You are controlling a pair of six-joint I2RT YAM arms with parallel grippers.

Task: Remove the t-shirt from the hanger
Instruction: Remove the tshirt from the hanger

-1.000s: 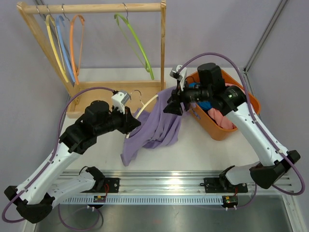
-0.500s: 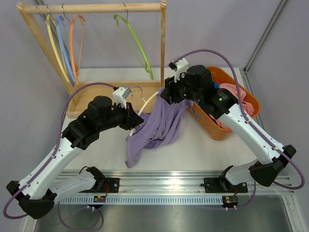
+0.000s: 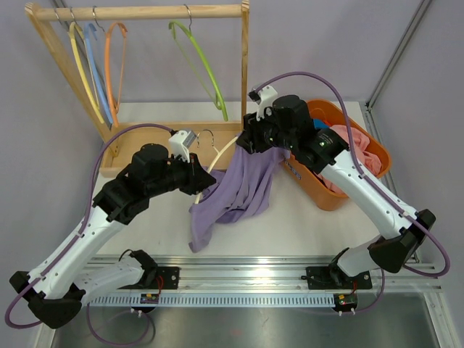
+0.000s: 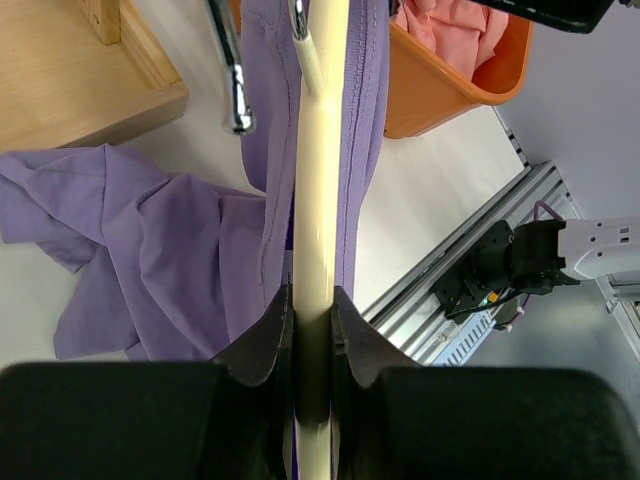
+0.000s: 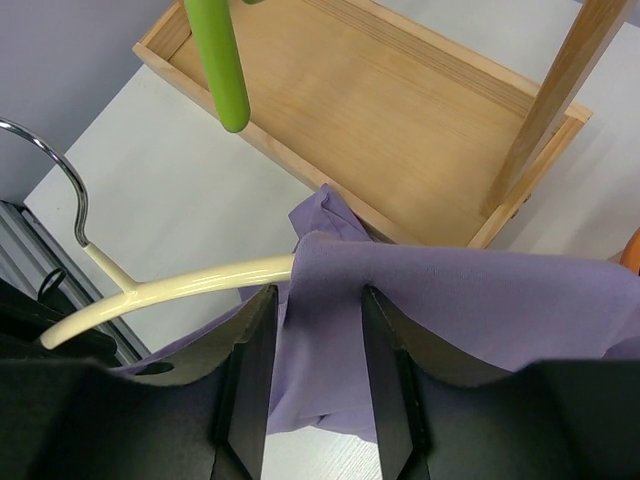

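Left end effector [image 4: 312, 320] clamps tight on the hanger [image 4: 320, 150], right end effector [image 5: 318, 300] sits half-open straddling the t-shirt [image 5: 450, 290] draped over the hanger arm between its jaws; risk: jaws pinch the hanger too, or thin fabric slips free.

Pale lilac walls [image 3: 326, 43] back a white table [image 3: 304, 225], seemingly evenly lit.

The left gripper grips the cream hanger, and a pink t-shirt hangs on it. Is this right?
No. The t-shirt on the cream hanger is purple, not pink; the left wrist view shows it. The left gripper does grip the hanger.
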